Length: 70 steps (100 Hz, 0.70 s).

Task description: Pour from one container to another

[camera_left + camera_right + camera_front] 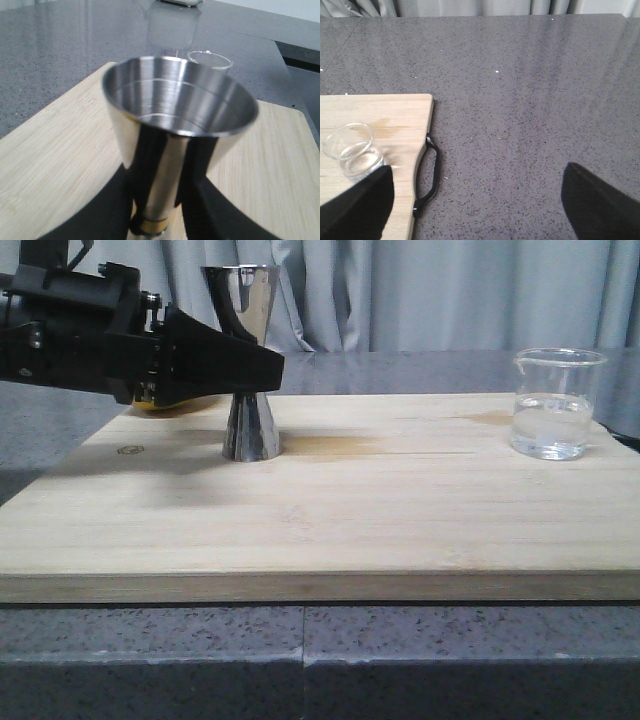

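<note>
beaker point(553, 407): upright, part-full, far right of cutting board point(330, 510) | jigger point(248, 360): upright, well apart | left gripper point(162, 227): closing around jigger waist (steady it) | right gripper point(477, 200): apart, empty; grasp beaker squarely, lift level

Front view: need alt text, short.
The left gripper reaches in at the waist of a steel jigger standing on a wooden board. A glass beaker part-filled with clear liquid stands at the board's far right corner, untouched; something yellow shows under the arm.
</note>
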Each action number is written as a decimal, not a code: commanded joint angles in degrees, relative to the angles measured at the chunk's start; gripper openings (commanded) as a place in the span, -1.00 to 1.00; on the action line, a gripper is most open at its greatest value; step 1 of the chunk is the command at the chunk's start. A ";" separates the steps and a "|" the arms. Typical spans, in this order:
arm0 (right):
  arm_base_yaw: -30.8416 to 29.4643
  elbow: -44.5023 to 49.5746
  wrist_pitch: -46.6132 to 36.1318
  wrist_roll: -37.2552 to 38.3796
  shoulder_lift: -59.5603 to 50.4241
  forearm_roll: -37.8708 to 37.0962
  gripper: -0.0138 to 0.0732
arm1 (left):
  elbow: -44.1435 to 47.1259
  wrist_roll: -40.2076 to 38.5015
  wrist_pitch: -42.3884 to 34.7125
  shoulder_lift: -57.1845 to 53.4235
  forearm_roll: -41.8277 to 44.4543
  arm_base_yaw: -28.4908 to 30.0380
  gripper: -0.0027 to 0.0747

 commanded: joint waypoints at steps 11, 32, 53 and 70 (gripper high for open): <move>-0.42 -2.02 -3.58 -0.48 0.82 -0.17 0.76 | -1.49 0.08 3.90 -2.18 -3.76 -0.37 -0.63; -0.42 -2.02 -3.35 -1.58 0.82 -0.06 0.76 | -1.49 1.27 4.58 -2.18 -3.76 -0.37 -0.72; -0.31 -3.90 -2.70 -4.56 1.53 2.27 0.76 | -1.86 1.64 6.41 -2.18 -4.51 -0.37 -0.72; -0.31 -5.90 -2.29 -12.75 4.49 10.23 0.76 | -4.01 1.63 6.41 -2.18 -4.51 -0.37 -0.72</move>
